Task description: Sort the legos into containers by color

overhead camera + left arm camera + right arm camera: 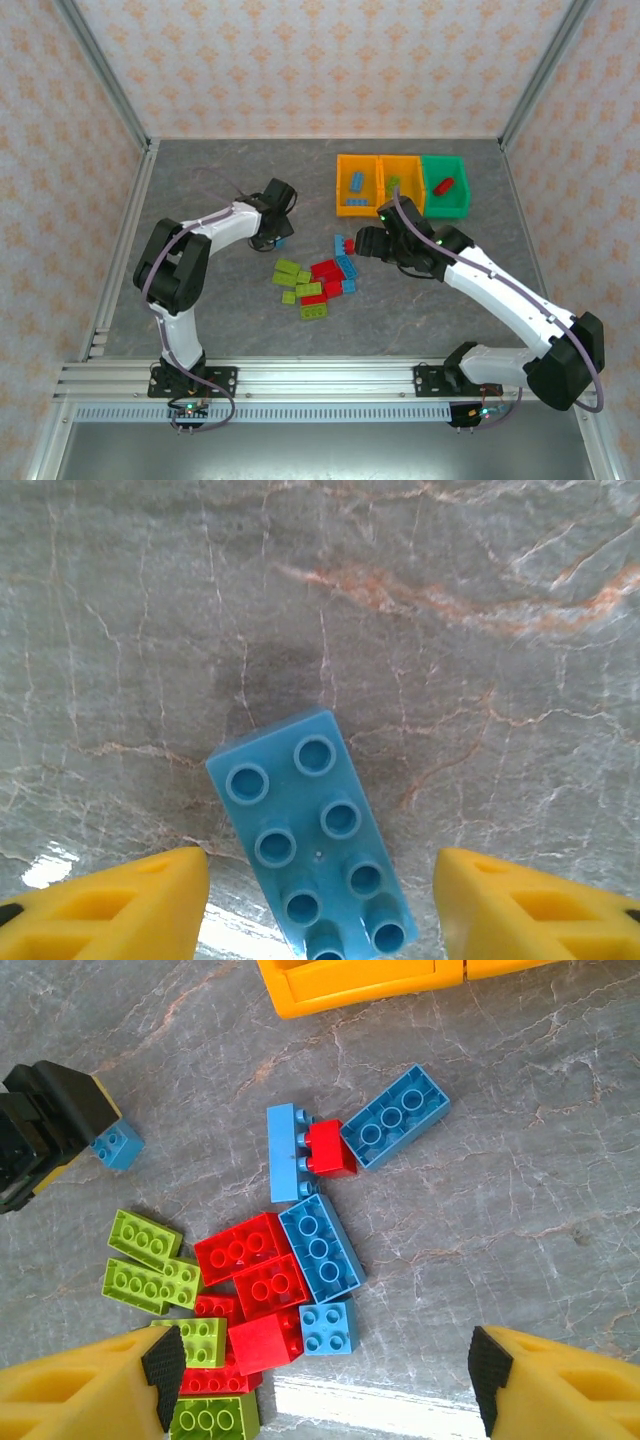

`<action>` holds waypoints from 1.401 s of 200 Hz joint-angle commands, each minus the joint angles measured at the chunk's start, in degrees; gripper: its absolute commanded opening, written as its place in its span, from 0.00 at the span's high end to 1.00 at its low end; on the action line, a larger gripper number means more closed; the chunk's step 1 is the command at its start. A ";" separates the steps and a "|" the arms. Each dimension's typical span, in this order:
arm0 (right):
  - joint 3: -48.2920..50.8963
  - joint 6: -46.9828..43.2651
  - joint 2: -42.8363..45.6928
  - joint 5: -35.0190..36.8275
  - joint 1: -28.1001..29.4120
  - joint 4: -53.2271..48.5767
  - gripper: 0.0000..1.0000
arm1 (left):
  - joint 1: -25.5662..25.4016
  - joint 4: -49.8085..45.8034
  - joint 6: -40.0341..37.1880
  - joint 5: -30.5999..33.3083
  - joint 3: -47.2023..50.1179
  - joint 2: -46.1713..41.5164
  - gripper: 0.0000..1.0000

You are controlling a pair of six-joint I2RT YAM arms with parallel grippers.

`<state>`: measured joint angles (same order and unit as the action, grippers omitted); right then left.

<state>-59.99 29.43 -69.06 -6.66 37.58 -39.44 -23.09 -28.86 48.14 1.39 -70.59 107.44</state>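
Beside the lego pile (270,1280), left pincer (320,868) agape astride a blue lego (300,820), right pincer (327,1360) agape above.

Fixed overhead camera looks down from the near edge across the whole table (220,320). Left wrist camera hangs close, straight down over a light blue brick (315,835) beyond-left of the lego pile (315,280). Right wrist camera, farther back, looks down on that pile and shares the brick.

Grey marbled table (200,320) bearing clustered legos (318,278) at centre, one blue brick (281,243) apart leftward, containers (358,209) behind.
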 commanded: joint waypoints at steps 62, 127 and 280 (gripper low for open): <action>-0.22 1.33 3.40 -0.51 0.18 -0.63 0.23 | 0.15 -0.47 -4.60 -0.86 3.34 -1.88 0.68; 0.81 3.42 7.73 2.14 0.21 0.59 0.23 | -10.49 -5.55 -10.39 -1.43 -8.75 -13.90 0.71; 3.36 7.08 15.37 7.26 0.21 -4.59 0.20 | -14.35 -14.64 -23.95 2.25 -71.74 32.54 0.41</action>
<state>-58.00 34.74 -55.51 -2.26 37.58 -41.58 -37.60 -40.51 25.61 3.44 -138.67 142.67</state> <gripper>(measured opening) 0.794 0.559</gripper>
